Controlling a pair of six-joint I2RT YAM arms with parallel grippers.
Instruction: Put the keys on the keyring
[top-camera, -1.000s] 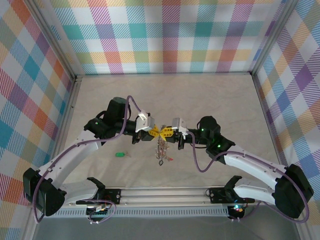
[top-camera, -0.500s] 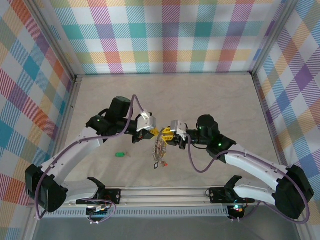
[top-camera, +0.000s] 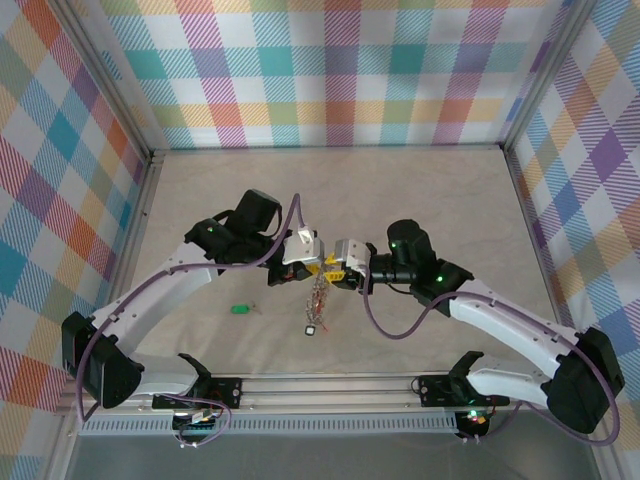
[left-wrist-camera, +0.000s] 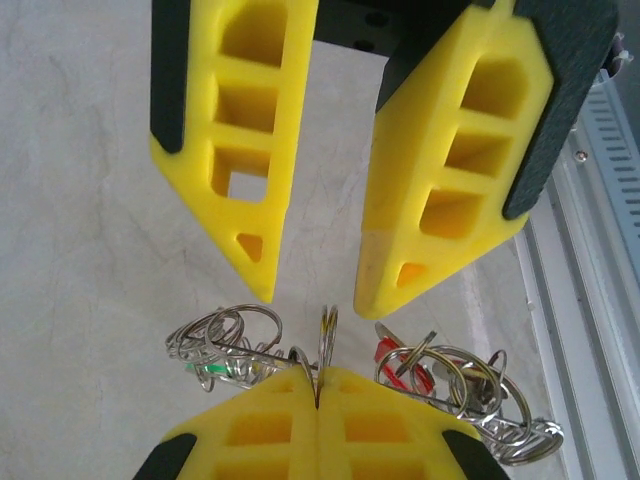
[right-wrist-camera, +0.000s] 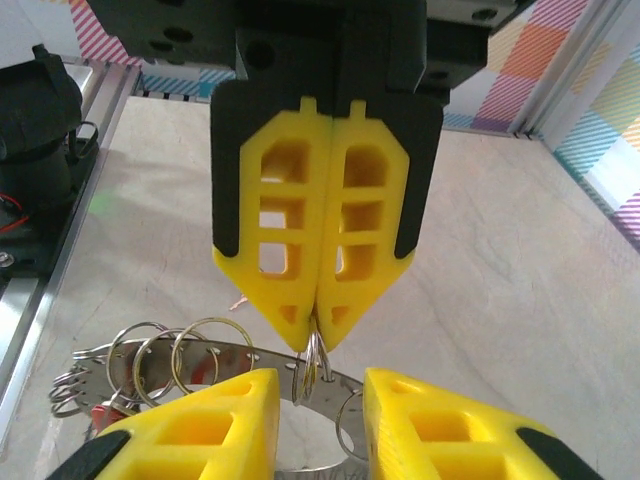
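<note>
A small key with a green tag (top-camera: 240, 308) lies flat on the pale, speckled table (top-camera: 420, 200), well to the left of the keyring (top-camera: 319, 295). Just above the keyring, the left gripper (right-wrist-camera: 318, 332) has chunky yellow fingers with square holes. They are squeezed tight on a little shiny wire loop (right-wrist-camera: 312, 362). The keyring is thin grey metal, hung with silver keys (top-camera: 313, 325) and round loops. Just right of it, the right gripper (left-wrist-camera: 317, 292) has its yellow fingers a little apart, gripping nothing.
</note>
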